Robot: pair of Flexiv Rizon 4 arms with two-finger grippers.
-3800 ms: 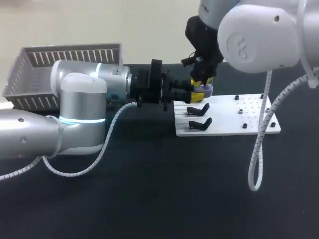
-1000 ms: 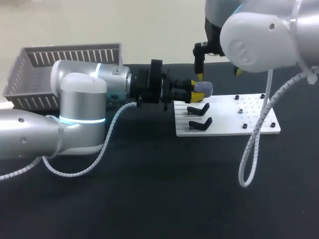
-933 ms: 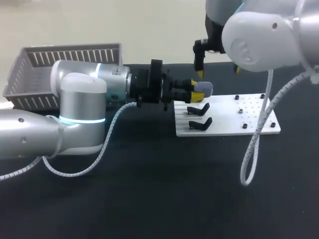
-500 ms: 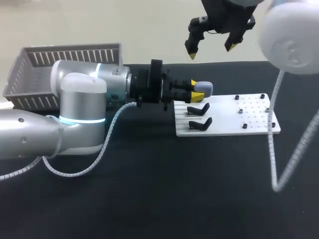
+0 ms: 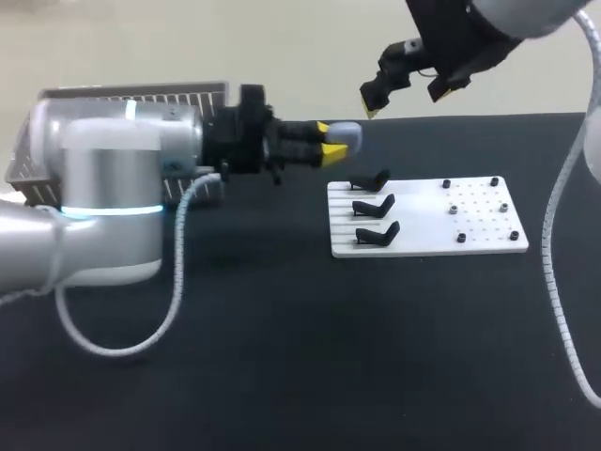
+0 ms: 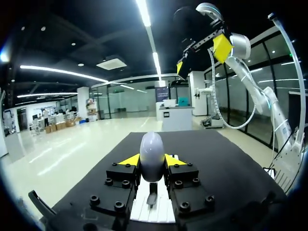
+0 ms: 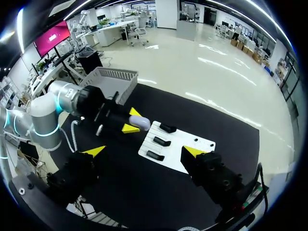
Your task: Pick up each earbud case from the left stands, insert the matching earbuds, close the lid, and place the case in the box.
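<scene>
Between box and stands: grey earbud case clamped in left gripper, likely bound for the box; right gripper high above, spread wide, empty.

The desk has a black top. A white board lies flat on it, right of centre in my head view. Three black stands sit in a column on the board's left part. Small black pegs dot its right part. A grey slatted basket sits at the desk's far left corner, well apart from the board.
</scene>
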